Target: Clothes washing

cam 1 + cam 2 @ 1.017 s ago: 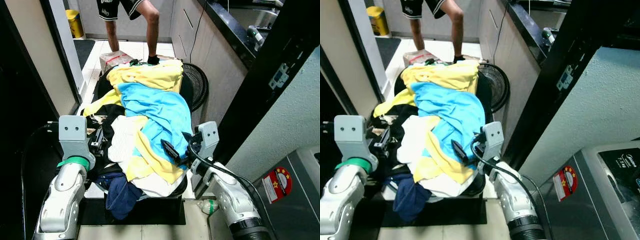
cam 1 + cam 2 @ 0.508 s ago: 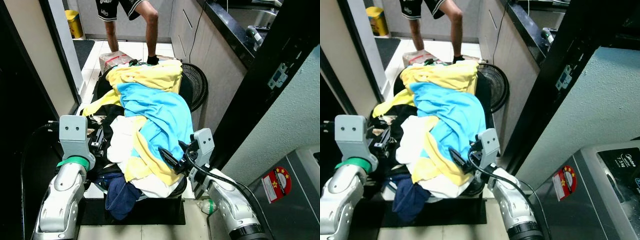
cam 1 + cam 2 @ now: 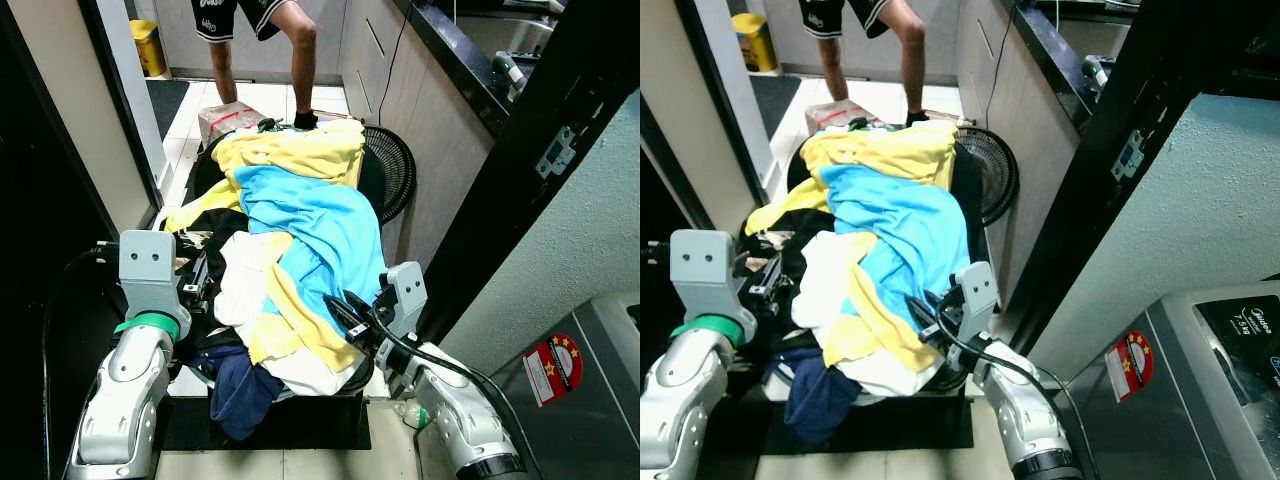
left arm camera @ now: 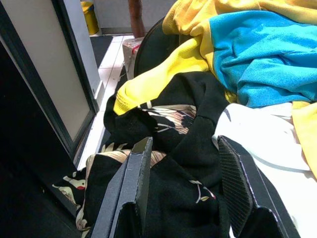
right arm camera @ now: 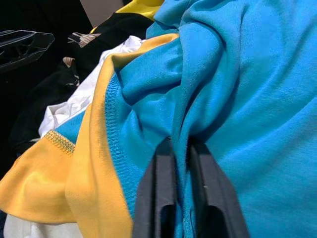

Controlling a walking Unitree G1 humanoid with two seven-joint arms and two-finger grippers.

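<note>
Right hand (image 5: 181,144) now pinching blue shirt (image 3: 320,225) atop heaped basket (image 3: 365,375).

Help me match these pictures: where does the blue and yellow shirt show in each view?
Left eye: blue and yellow shirt tops the pile, centre.
Right eye: centre-left.
Left wrist: upper right.
Right wrist: across the frame, right gripper pinching a fold.
Shared landmark: black floral garment.

Left pincer (image 4: 185,198) fingers spread apart, arm bent forward, right pincer (image 5: 182,148) fingers pinched nearly together, arm reaching inward
</note>
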